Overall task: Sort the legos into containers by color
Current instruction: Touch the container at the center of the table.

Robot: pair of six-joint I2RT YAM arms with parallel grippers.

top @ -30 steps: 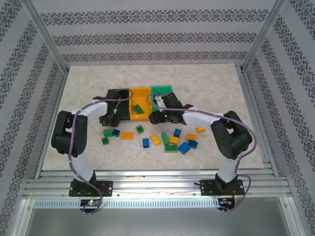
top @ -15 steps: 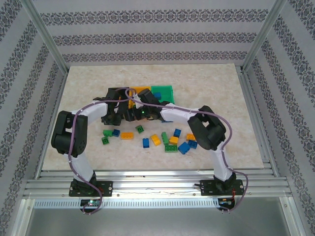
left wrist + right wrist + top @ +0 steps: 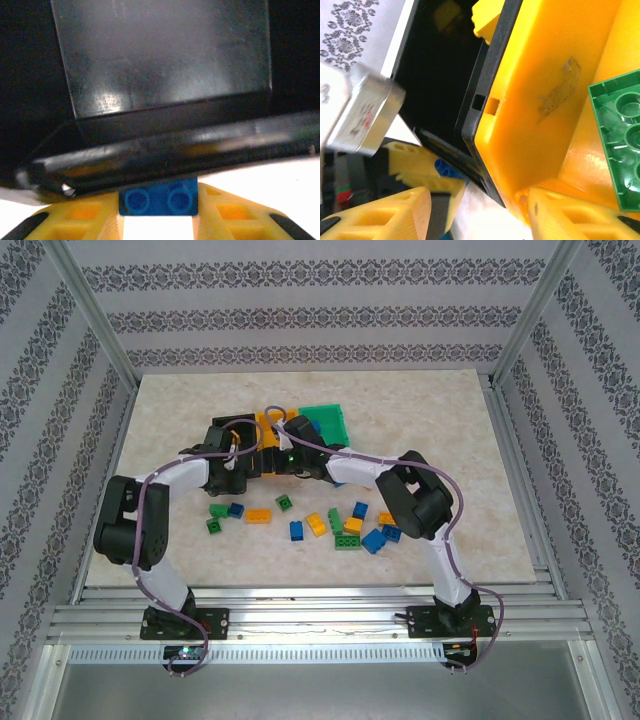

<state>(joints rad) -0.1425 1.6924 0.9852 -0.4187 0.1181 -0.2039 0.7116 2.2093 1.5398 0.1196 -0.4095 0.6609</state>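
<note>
Barely started: your left gripper (image 3: 158, 206) pinches a small blue studded brick (image 3: 160, 196) at the black plastic bin (image 3: 165, 115), right gripper (image 3: 480, 205) gapes empty by the yellow-orange bin (image 3: 530, 100); most legos (image 3: 316, 524) lie loose.

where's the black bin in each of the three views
Top external: the black bin is at the left end of the bin row, upper centre.
Left wrist: its dark wall spans the upper picture.
Right wrist: its dark inside is upper left, against the yellow bin.
Shared landmark: the blue lego in the left claw, by the black rim in both wrist views.
</note>
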